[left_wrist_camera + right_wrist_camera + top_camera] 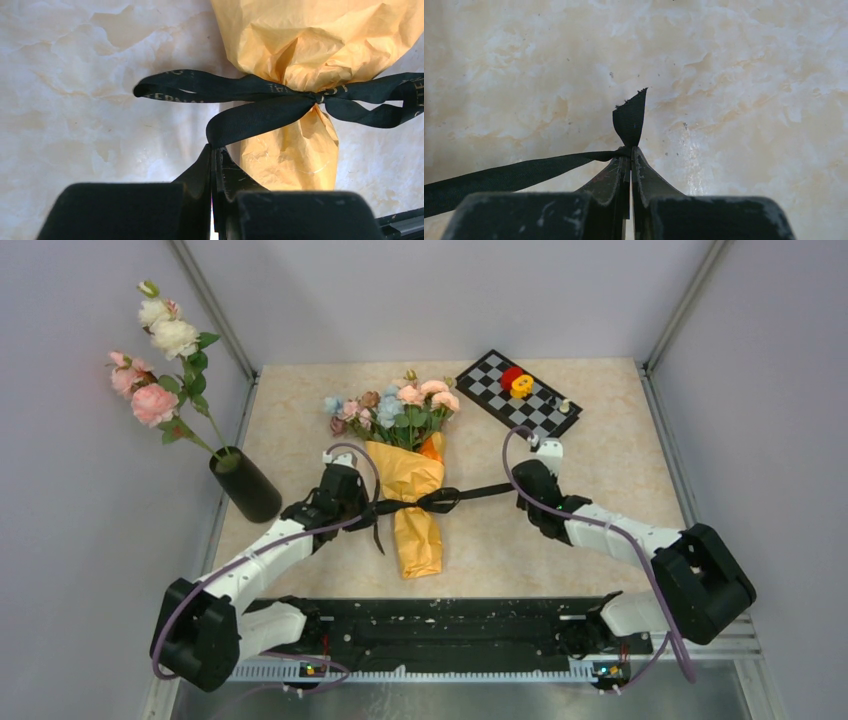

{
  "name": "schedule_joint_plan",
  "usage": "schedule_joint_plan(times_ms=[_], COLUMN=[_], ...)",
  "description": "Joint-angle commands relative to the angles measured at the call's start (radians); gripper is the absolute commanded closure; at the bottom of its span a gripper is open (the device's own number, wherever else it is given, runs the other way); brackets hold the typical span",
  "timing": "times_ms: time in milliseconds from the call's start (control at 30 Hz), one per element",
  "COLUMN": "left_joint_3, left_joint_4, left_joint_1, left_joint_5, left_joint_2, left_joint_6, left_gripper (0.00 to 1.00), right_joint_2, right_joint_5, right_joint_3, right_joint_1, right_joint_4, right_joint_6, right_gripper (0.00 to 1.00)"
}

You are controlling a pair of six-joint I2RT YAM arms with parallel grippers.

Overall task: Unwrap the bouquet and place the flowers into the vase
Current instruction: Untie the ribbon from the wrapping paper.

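The bouquet lay mid-table in the top view, long axis running near to far, flowers at the far end. Its ribbon stretched left to right across the waist. The left gripper sat just left of the wrap, the right gripper further out on the right. The vase stood at the left edge, nearer the left arm.

In the left wrist view, the fingers were pressed together on a ribbon tail, with the knot up and to the right.

In the right wrist view, the fingers pinched the ribbon's frayed tail, with bare table beyond for pulling outward.
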Motion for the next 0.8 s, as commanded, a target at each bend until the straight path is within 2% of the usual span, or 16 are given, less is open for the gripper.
schedule_joint_plan(times_ms=[0,767], left_joint_3=[0.016,0.016], left_joint_4=[-0.023,-0.07], left_joint_1=[0.033,0.142], left_joint_5=[0.0,0.079], left_joint_2=[-0.048,-0.09], left_joint_6=[0.023,0.058], left_gripper=[1.0,1.0], right_joint_2=[-0.031,-0.117], right_joint_5=[-0.007,-0.064], right_joint_3=[-0.018,-0.057], right_joint_1=[-0.038,-0.094], right_joint_4=[0.024,0.058], right_joint_6=[0.015,-0.006], right_gripper=[1.0,1.0])
